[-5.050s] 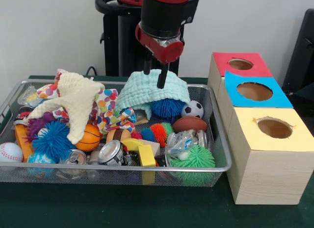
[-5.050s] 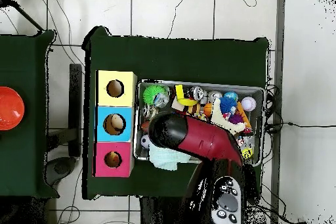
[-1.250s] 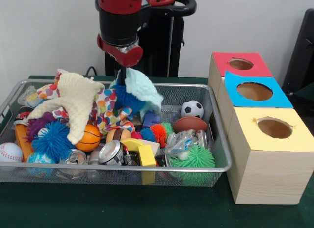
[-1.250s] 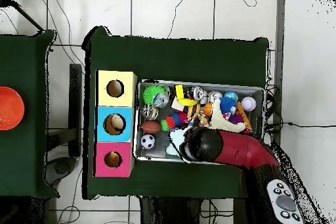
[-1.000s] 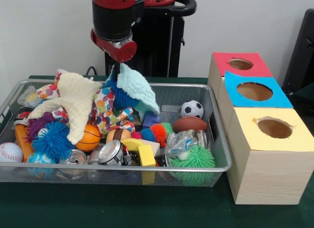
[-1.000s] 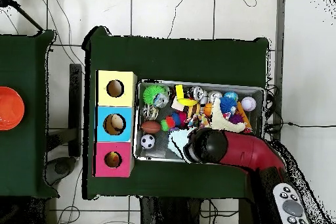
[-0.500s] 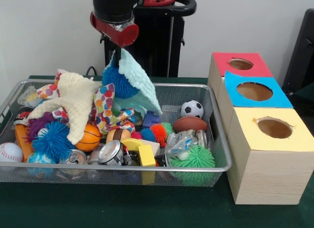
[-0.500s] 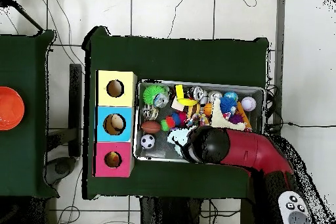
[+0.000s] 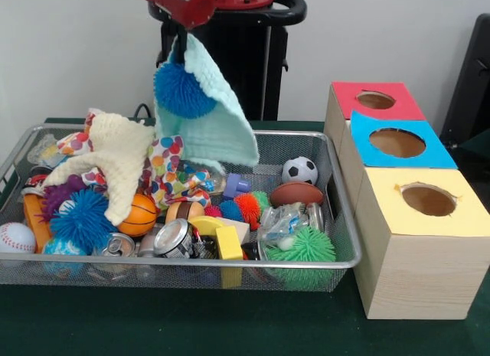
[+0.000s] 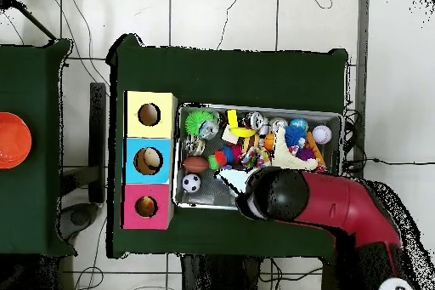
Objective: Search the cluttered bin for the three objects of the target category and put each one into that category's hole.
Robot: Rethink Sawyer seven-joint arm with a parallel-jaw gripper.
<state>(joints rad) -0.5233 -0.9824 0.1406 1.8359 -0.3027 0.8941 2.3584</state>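
My gripper (image 9: 182, 36) is high above the wire mesh bin (image 9: 191, 262), at the top edge of the front view. It is shut on the top corner of the mint green waffle cloth (image 9: 210, 119), which hangs clear above the clutter. A blue spiky ball (image 9: 182, 89) clings to the cloth's left side. A pale yellow cloth (image 9: 122, 161) lies draped over toys at the bin's left. A third cloth is in sight. The red-topped hole (image 9: 375, 100) is on the farthest box at the right. In the overhead view the arm (image 10: 280, 195) hides the gripper; a bit of mint cloth (image 10: 234, 181) shows.
The blue-topped hole (image 9: 396, 142) and yellow-topped hole (image 9: 429, 200) stand nearer than the red one. The bin holds a polka-dot cloth (image 9: 172, 172), cans (image 9: 174, 237), a soccer ball (image 9: 300, 171), a green spiky ball (image 9: 305, 247), a basketball (image 9: 140, 214) and a baseball (image 9: 15, 237).
The gripper has risen with the mint green cloth, lifting it out of the bin; the blue spiky ball has come up with it. The rest of the bin is unchanged.
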